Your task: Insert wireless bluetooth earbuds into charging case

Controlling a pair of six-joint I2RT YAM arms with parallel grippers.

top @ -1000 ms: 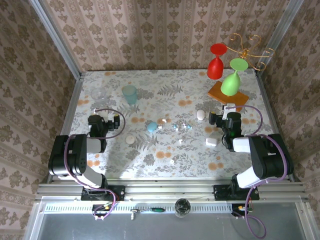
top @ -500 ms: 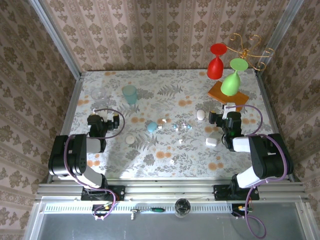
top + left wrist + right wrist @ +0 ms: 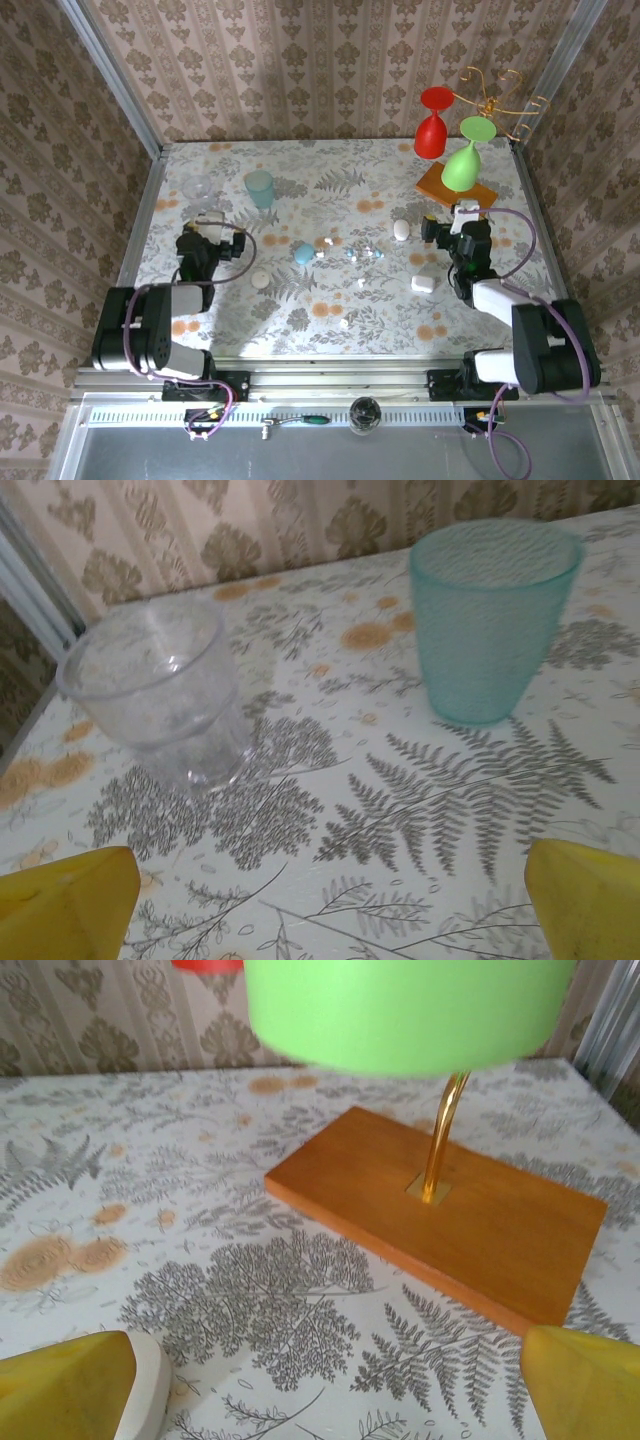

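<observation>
the nearest earbud [image 3: 344,323], lying toward the near edge of the table [image 3: 250,330], is best taken first from straight above, since the left gripper [image 3: 207,222] and right gripper [image 3: 463,214] are held wide open, empty, farther back.

No legible text, label, brand, number or sign can be read on any surface in these views.
</observation>
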